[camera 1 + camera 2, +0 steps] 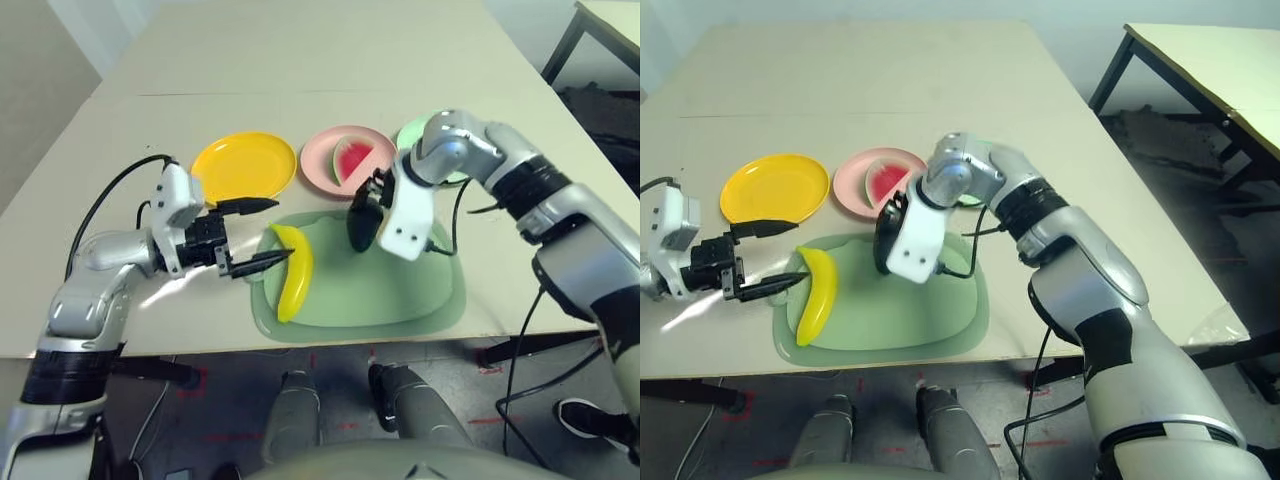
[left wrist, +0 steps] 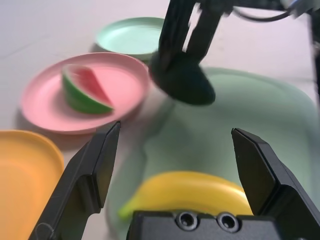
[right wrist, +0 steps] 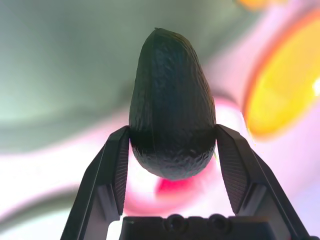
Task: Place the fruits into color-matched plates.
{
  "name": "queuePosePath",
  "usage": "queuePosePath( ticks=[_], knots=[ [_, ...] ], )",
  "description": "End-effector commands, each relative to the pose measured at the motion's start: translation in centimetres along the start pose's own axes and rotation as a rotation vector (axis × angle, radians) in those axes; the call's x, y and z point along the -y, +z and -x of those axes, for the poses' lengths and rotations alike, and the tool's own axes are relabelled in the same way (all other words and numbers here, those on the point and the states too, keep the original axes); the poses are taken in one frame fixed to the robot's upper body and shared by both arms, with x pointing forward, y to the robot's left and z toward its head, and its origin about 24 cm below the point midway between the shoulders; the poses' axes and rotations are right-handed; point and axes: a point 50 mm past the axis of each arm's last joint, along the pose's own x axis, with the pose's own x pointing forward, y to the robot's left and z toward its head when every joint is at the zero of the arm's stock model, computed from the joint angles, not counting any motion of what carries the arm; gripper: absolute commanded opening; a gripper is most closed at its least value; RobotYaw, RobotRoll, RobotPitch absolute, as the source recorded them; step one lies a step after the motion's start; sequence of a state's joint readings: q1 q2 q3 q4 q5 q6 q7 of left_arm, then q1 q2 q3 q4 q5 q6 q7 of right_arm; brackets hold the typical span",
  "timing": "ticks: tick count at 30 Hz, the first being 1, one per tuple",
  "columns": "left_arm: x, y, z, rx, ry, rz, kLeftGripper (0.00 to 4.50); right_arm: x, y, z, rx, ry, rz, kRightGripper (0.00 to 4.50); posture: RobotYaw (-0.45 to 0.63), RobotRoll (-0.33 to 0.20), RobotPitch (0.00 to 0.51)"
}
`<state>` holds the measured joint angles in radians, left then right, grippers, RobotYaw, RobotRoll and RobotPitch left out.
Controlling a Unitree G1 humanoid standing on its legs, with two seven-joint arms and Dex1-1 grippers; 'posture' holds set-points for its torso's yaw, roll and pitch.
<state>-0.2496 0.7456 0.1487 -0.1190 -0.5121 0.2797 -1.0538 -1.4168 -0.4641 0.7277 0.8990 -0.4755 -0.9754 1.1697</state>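
"Right pincer [image 3: 171,145] is squeezing the avocado [image 3: 171,100] and holding it up over the green mat [image 1: 400,290]."

"And the left pincer [image 1: 262,235]?"

"Wide open, nothing in it, right next to the banana [image 1: 293,270] lying on the mat."

"What's done?"

"The watermelon wedge [image 1: 352,160] sits in the pink plate [image 1: 318,165]. I think the avocado goes next, to the mint green plate [image 2: 127,36] behind. Then the banana goes to the yellow plate [image 1: 243,165]."

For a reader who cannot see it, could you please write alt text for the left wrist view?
The open left gripper hangs over a yellow banana on a green mat. Beyond it, the right gripper holds a dark avocado, near a watermelon wedge on the pink plate.
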Motion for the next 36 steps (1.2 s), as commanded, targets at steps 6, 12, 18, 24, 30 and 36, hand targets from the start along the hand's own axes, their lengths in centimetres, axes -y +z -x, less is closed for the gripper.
queuePosePath(
  ticks=[6, 12, 18, 24, 30, 36],
  knots=[
    [-0.1, 0.4, -1.4, 0.011, 0.100, 0.017, 4.50, -2.5, -4.0, 1.5, -0.230, 0.002, -0.186, 2.85, -0.01, 0.000, 0.175],
    [0.8, 0.4, -3.2, 0.012, 0.100, 0.012, 4.50, -4.7, -6.1, 1.4, -0.420, -0.025, -0.291, 2.85, -0.02, 0.000, 0.176],
    [1.3, 0.0, -3.7, 0.001, 0.063, 0.002, 4.50, -7.2, -7.2, 0.8, -0.553, -0.025, -0.366, 2.85, -0.01, 0.000, 0.178],
    [1.4, -0.8, -3.0, -0.010, 0.054, 0.003, 4.50, -9.2, -7.6, 0.3, -0.617, -0.012, -0.414, 2.85, 0.00, 0.000, 0.177],
    [1.2, -1.7, -2.3, -0.030, 0.067, -0.009, 4.50, -10.5, -7.6, 0.1, -0.633, 0.000, -0.450, 2.85, 0.00, 0.000, 0.179],
    [1.2, -1.8, -2.3, -0.028, 0.059, -0.021, 4.50, -10.8, -7.6, 0.1, -0.622, 0.001, -0.469, 4.47, 0.00, 0.000, 0.178]
  ],
)
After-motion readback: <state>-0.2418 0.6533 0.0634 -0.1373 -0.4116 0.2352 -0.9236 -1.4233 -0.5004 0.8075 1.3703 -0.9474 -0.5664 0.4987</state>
